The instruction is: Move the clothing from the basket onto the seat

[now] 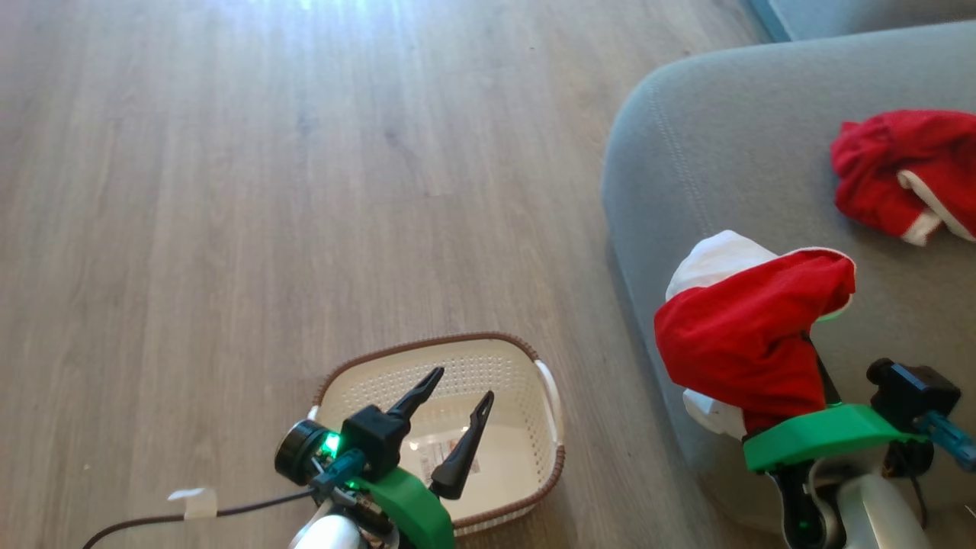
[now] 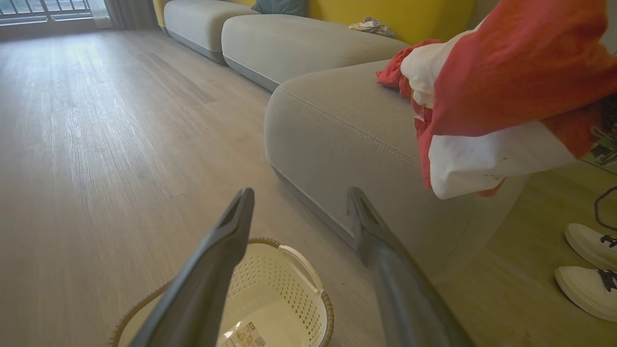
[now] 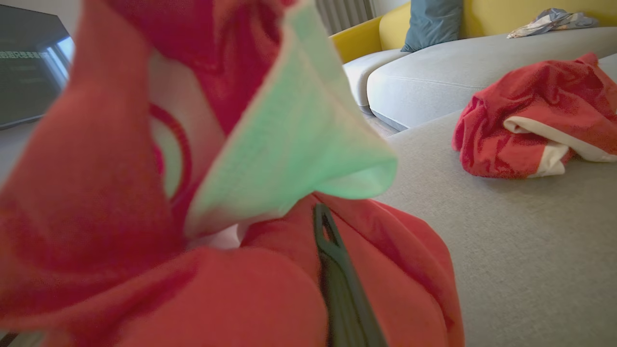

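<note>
A pale wooden floor [image 1: 229, 191] takes up the left half of the head view. At about 6 o'clock in that view a cream basket [image 1: 499, 360] with a brown rim stands on the floor, close to the seat's corner without touching it. A paper label [image 1: 427, 451] lies on its bottom, and no clothing can be seen in it. The left gripper [image 1: 463, 383] hangs above the basket with its two dark fingers spread wide apart, holding nothing. The left wrist view looks between those fingers down to the basket [image 2: 308, 270]. To the right, from about 1 to 4 o'clock in the head view, is the large grey seat [image 1: 724, 152], with a rounded corner and a line of pale stitching. At about 4 o'clock a red garment [image 1: 747, 335] with a white lining is lifted over the seat's near edge. It drapes like a hood over the right gripper [image 3: 311, 214], which pinches the cloth. In the right wrist view one dark finger [image 3: 337, 270] lies against the fabric, and the other is hidden under the folds. Whether the lowest folds touch the cushion cannot be told. At about 2 o'clock in the head view a second red garment [image 1: 900, 168] with white trim lies crumpled on the seat, well apart from the held one. At 4 o'clock in the left wrist view two pale shoes [image 2: 588, 246] with dark laces rest on the floor.
</note>
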Robot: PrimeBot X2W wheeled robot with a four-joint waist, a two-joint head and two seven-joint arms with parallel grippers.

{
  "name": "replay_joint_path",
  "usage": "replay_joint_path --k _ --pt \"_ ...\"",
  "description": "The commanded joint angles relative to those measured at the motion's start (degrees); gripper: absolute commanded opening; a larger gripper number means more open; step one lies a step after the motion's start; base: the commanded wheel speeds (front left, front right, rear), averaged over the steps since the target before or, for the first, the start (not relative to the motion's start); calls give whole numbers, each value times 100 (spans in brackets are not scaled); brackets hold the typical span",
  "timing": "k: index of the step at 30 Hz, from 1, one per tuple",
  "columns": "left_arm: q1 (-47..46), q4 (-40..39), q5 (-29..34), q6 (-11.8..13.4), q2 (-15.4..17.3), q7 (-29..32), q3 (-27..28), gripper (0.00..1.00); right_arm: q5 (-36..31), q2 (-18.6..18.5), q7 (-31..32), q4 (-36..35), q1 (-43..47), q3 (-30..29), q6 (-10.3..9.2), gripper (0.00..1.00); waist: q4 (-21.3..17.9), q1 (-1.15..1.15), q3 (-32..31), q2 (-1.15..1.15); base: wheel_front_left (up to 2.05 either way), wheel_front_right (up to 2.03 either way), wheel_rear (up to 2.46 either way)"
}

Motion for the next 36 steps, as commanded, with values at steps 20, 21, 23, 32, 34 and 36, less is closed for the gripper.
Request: replay_joint_path --k 20,21,23,32,34,36 --pt "-444 -394 184 -8 28 -35 118 100 66 10 -39 -512 -234 -132 -1 0 -1665 0 536 0 0 0 0" --pt "-460 -396 195 -8 28 -35 78 100 78 10 -39 -520 -231 -148 -1 0 -1731 0 566 0 0 0 0" --pt "-491 -379 241 -8 35 -35 -20 100 118 11 -39 -547 -227 -184 -1 0 -1862 0 621 0 0 0 0" --pt "-549 -585 208 -8 38 -35 -175 100 329 11 -39 -683 -126 -350 -1 0 -2300 0 812 0 0 0 0" --pt "-582 -619 216 -8 37 -35 -218 100 379 11 -39 -749 -86 -385 -1 0 -2330 0 864 0 0 0 0" --pt "-623 -652 221 -8 47 -35 -261 100 422 11 -39 -821 -38 -431 -1 0 -2353 0 917 0 0 0 0"
